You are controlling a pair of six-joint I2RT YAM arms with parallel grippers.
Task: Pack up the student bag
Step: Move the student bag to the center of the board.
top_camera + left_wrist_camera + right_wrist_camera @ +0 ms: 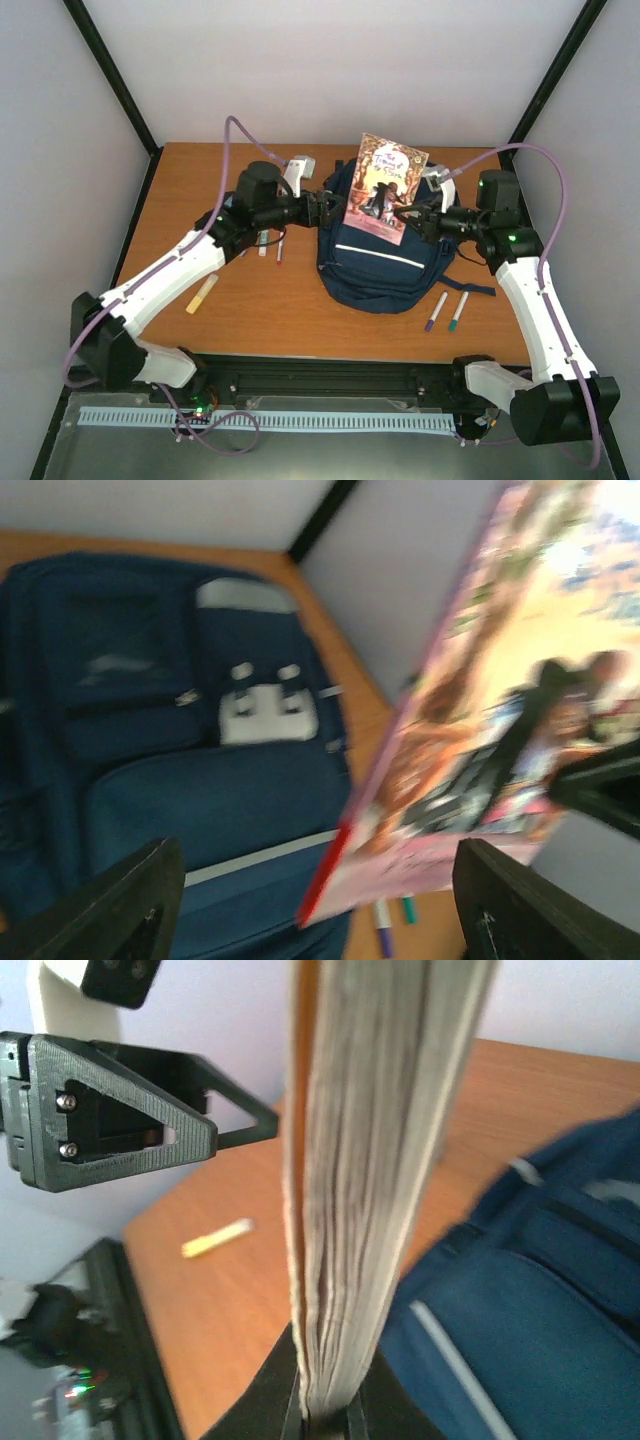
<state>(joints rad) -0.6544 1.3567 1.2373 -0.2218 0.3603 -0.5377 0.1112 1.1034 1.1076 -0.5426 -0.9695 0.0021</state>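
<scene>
One student bag, one book, several markers beside it

My left arm and right arm are white shells over black joints, each trailing a lilac cable. My left gripper has a black triangular finger with two silver screws.

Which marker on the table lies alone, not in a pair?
The yellow marker, farthest left. The others pair up: two markers by the student bag's left side, a purple-capped marker and a teal-capped marker on its right.
</scene>
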